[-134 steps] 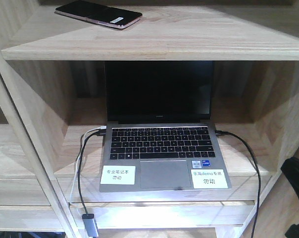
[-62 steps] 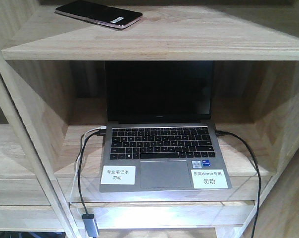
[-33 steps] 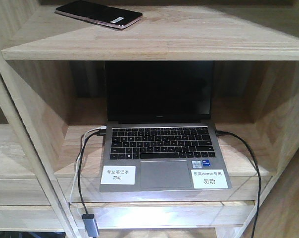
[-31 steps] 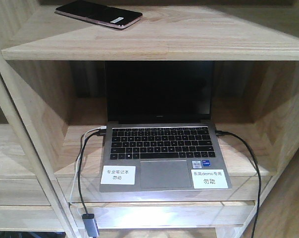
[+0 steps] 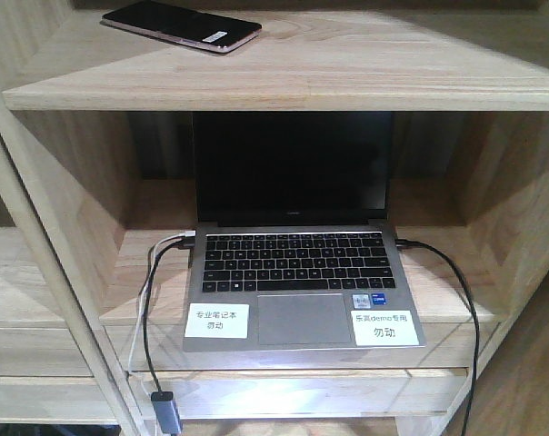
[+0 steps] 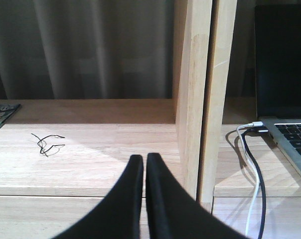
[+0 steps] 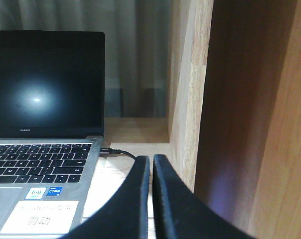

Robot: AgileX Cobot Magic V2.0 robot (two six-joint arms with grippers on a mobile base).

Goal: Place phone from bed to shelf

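Note:
The phone [image 5: 181, 24], black-faced with a pinkish edge and a white sticker, lies flat on the top plank of the shelf [image 5: 284, 86] at the upper left of the front view. No gripper touches it. My left gripper [image 6: 144, 158] is shut and empty, low before the shelf's left compartment, beside a wooden upright [image 6: 193, 94]. Also shut and empty, my right gripper [image 7: 151, 159] hangs by the laptop's right side. The bed is out of view.
An open grey laptop [image 5: 297, 272] with white labels fills the middle compartment; cables [image 5: 456, 291] run from both its sides. A thin black wire scrap [image 6: 47, 143] lies on the left plank. A wooden side wall [image 7: 250, 119] stands close on the right.
A dark shape at the lower right edge of the front view has withdrawn out of sight. The phone and laptop have not moved.

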